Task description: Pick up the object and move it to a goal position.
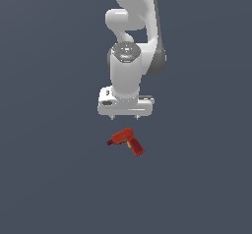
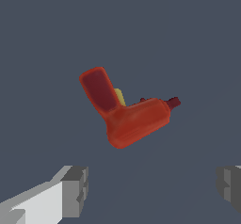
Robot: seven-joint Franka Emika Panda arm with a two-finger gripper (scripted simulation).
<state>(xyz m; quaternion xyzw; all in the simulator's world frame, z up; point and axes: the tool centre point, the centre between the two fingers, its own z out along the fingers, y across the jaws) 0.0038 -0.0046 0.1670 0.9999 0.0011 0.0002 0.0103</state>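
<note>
White arm [image 1: 129, 56] hangs over the plain grey surface [image 1: 44, 179], gripper [image 1: 125, 115] fingers spread wide, holding nothing. Red drill [image 1: 126, 141] lies on its side near the surface's middle, just beside the gripper, untouched.
</note>
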